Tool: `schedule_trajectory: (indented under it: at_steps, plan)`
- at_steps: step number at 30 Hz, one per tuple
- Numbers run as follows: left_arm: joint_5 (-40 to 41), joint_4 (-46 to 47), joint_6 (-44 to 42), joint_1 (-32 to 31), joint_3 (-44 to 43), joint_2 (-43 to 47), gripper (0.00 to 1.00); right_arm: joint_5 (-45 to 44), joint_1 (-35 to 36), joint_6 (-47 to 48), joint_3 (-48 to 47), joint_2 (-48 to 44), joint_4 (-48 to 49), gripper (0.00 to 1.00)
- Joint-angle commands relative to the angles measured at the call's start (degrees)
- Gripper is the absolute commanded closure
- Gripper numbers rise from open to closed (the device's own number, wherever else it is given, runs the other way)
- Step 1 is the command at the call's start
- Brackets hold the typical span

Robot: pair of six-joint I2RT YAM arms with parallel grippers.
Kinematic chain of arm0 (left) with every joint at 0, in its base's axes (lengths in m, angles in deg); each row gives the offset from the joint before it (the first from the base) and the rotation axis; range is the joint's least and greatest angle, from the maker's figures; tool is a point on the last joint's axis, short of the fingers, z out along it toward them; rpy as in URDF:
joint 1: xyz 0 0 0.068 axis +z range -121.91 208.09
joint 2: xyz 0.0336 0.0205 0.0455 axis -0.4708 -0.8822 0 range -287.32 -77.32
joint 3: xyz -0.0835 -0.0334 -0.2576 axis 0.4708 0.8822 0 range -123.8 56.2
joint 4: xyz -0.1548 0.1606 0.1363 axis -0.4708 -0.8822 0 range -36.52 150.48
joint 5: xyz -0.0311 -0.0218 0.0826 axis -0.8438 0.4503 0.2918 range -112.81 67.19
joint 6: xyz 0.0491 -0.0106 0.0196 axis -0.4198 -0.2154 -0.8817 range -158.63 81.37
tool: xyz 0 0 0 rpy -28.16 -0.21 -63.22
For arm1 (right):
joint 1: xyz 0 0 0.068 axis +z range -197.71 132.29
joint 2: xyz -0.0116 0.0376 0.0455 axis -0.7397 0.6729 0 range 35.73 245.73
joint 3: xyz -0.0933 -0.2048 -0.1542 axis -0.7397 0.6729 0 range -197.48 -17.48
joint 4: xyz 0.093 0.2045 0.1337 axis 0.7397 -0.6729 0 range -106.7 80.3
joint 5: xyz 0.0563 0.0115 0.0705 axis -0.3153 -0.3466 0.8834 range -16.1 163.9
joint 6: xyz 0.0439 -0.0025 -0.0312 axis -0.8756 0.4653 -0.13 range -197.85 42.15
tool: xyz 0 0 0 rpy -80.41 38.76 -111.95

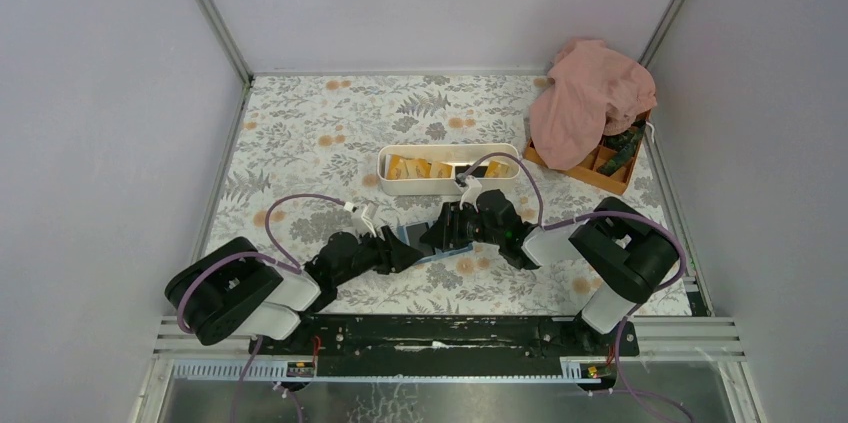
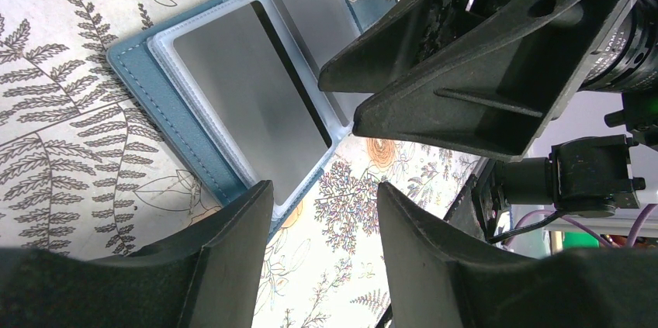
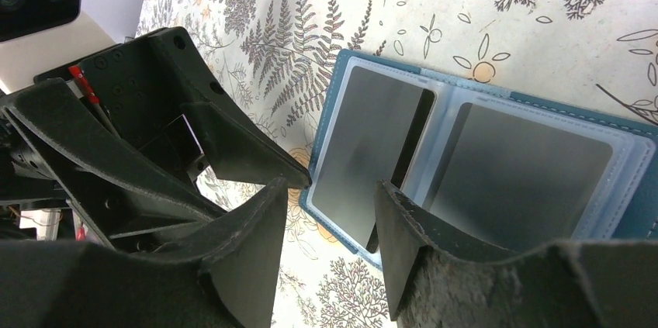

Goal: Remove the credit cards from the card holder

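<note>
The card holder (image 2: pixel 233 103) lies opened flat on the fern-and-flower printed tablecloth (image 1: pixel 320 133), between the two arms and just in front of the long white tray (image 1: pixel 450 183). It is a thin blue rectangular case with stitched edges. Inside are clear, frosted plastic sleeves with rounded corners over smooth grey panels. A narrow black strip shows at the centre fold.

The left gripper (image 2: pixel 326 215) has its matte black, wedge-shaped jaws spread apart, with tablecloth and one corner of the holder showing in the gap. The right gripper (image 3: pixel 326 208) is likewise spread wide over the holder's near edge and grips nothing. Whether either fingertip actually touches the case is hard to tell from these angles.

Small orange-yellow cards (image 1: pixel 408 167) seem to lie in the tray. At the far right, a crumpled pink cloth (image 1: pixel 590 98) is draped over an orange compartment box (image 1: pixel 600 175).
</note>
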Motion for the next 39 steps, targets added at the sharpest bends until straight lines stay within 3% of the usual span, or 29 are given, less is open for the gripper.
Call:
schedule_trajectory:
  at_steps: [1, 39]
  plan:
    - [0.16, 0.67, -0.62, 0.29, -0.13, 0.08, 0.41, 0.99, 0.67, -0.60, -1.42, 0.06, 3.67, 0.47]
    - [0.96, -2.13, -1.05, 0.29, -0.86, 1.80, 0.41, 2.74, 1.16, -2.12, -1.73, 1.15, 6.18, 0.47]
